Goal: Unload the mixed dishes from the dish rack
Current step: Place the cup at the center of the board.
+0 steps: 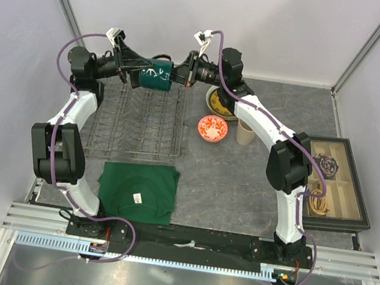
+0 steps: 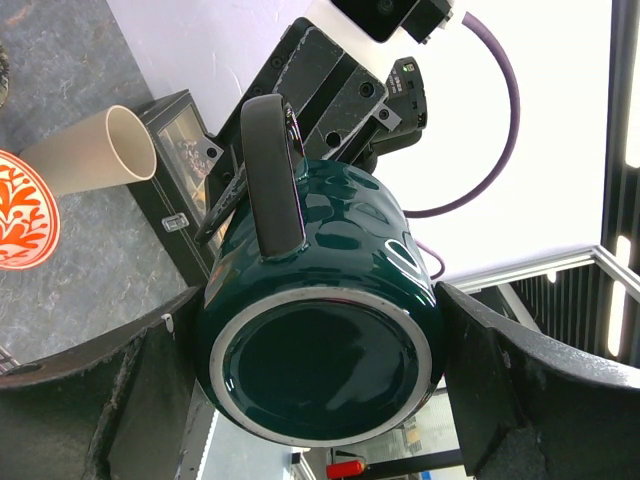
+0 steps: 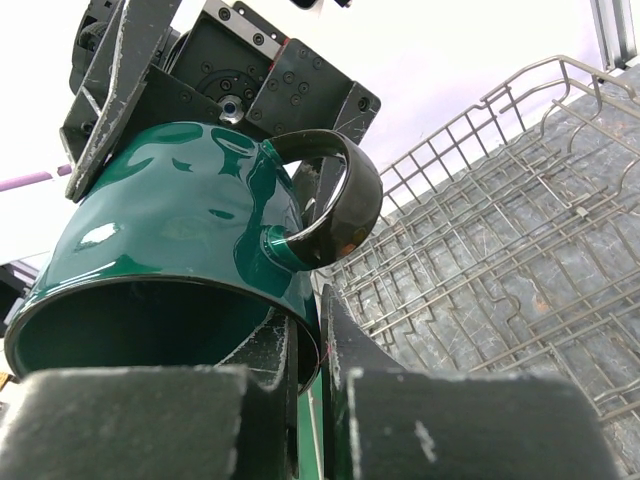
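The dark green mug (image 1: 158, 76) hangs in the air over the back edge of the grey wire dish rack (image 1: 136, 124), held between both grippers. My left gripper (image 1: 143, 75) is shut across its body near the base (image 2: 330, 300). My right gripper (image 1: 178, 77) pinches the rim wall, one finger inside and one outside (image 3: 318, 350), below the handle. The rack holds no dishes that I can see. The small red-and-white bowl (image 1: 212, 127), tall beige cup (image 1: 246, 133) and yellow-and-dark plate (image 1: 218, 102) sit on the table right of the rack. The cream and teal plates do not show.
A dark green folded cloth (image 1: 138, 190) lies in front of the rack. A black compartment box (image 1: 333, 182) stands at the right edge. Walls enclose the table at the back and sides.
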You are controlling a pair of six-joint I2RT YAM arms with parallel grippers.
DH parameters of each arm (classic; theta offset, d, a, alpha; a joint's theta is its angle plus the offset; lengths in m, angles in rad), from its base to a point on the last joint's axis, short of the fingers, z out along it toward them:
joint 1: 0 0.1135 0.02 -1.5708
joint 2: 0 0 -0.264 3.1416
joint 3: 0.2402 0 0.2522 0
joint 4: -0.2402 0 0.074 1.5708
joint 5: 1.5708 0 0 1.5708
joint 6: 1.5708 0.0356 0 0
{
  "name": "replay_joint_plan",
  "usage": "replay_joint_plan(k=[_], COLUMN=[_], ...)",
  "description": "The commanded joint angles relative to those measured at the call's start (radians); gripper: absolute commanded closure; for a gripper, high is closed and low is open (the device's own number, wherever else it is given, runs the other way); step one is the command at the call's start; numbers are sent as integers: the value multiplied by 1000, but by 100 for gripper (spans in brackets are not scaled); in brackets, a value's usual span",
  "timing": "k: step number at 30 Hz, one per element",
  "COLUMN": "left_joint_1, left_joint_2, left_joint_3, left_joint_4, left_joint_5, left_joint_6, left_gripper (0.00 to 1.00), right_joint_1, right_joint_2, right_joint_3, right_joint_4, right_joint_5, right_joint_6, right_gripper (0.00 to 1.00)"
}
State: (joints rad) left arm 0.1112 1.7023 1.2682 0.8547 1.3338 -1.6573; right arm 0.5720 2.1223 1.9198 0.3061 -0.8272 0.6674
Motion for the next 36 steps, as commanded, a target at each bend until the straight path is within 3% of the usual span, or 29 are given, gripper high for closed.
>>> replay_joint_plan(k=[1, 4, 7, 19, 36], left_joint_1=[-10, -7, 4, 41, 62], left_joint_2=[-50, -53, -59, -69, -79], left_joint_3=[-6, -6, -6, -15, -23], left_joint_4=[75, 47, 15, -60, -111], left_joint_5=[-1, -1, 2, 18, 45], left_joint_6=[74, 96, 123, 185, 237], left_gripper=[62, 40, 28, 4, 1], right_joint_1=[14, 6, -4, -38, -66], right_joint_2=[-25, -33, -41, -62, -58], right_joint_3=[44, 44, 42, 24, 4], right_joint_4=[41, 39, 39, 60, 128], right_joint_5=[-9, -9, -10, -26, -70], right_joint_6=[72, 72, 77, 103, 179], right_gripper=[100, 100, 100, 100, 100])
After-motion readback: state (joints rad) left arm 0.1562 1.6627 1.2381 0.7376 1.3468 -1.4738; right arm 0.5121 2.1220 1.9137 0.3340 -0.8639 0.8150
